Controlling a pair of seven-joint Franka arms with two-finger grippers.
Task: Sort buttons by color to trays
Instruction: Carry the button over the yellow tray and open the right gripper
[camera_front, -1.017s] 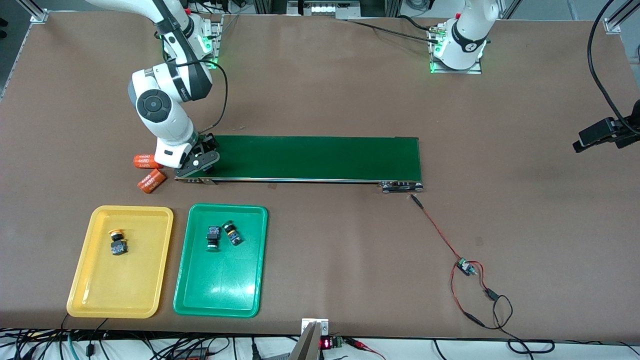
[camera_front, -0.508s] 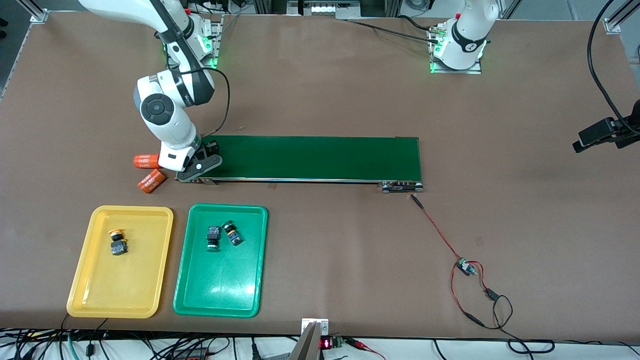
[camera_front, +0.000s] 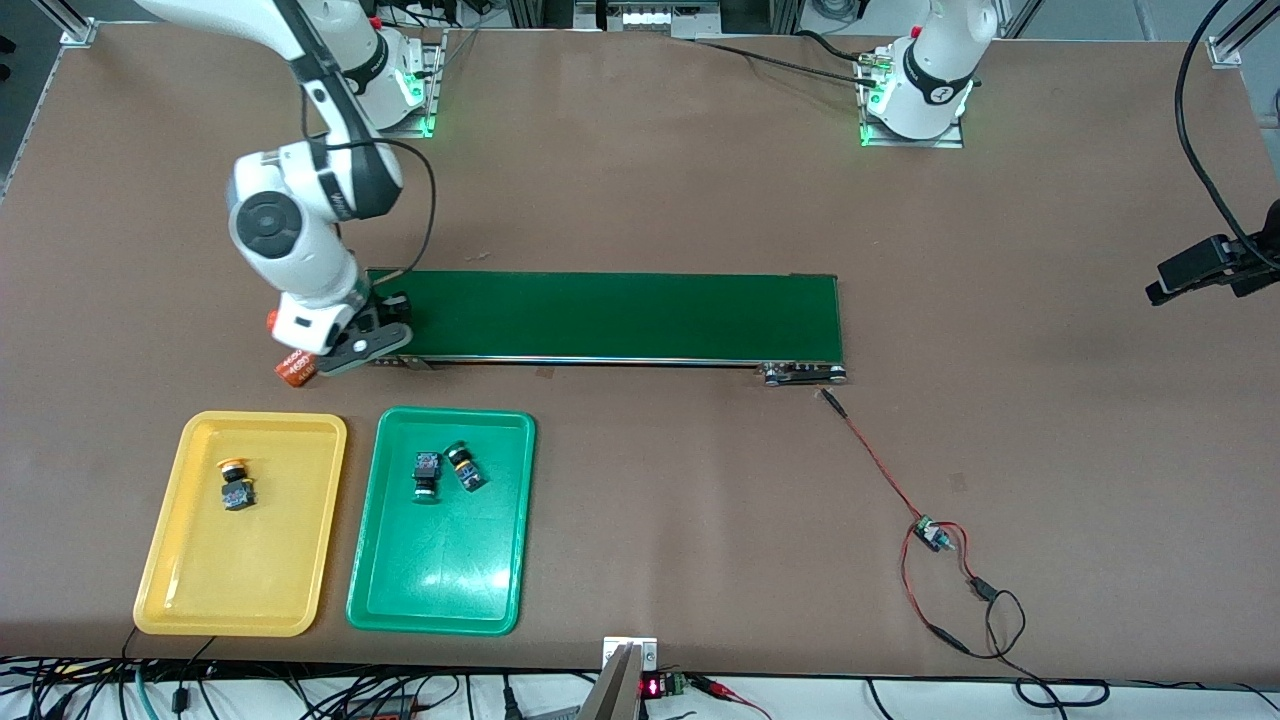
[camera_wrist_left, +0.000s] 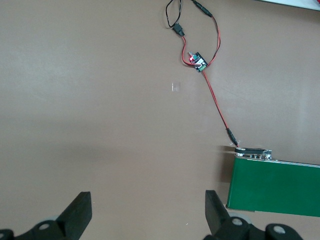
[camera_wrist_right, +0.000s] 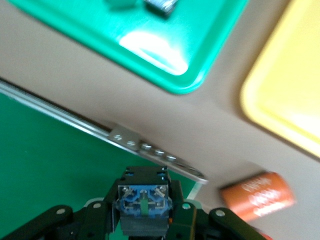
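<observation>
A brown table (camera_front: 650, 180) fills the frame, with a dark green belt (camera_front: 620, 315) across its middle. Low in the frame, toward the right arm's end, the yellow tray (camera_front: 165, 560) and the green tray (camera_front: 400, 600) lie side by side.

The left arm waits. The left gripper (camera_wrist_left: 147, 220) hangs with its jaws wide and empty over bare table near the belt's other end.

The right gripper (camera_front: 365, 342) is above the belt's end nearest the trays, clamped narrow on the blue body of the fourth button (camera_wrist_right: 144, 205). Its cap is hidden, so its colour cannot be read. With two green buttons (camera_front: 425, 475) in the green tray and one yellow button (camera_front: 237, 488) in the yellow, it probably belongs with the yellow.

The biggest risk is a drop into the wrong tray, since the green tray is the closer one. A low sweep could also clip the orange cylinder (camera_front: 296, 368) just under the gripper and roll it toward the trays. The grip looks short on a small, blocky body, so a sharp swing could twist it loose. A high release could bounce the button over the shallow rim or onto the one already there.
</observation>
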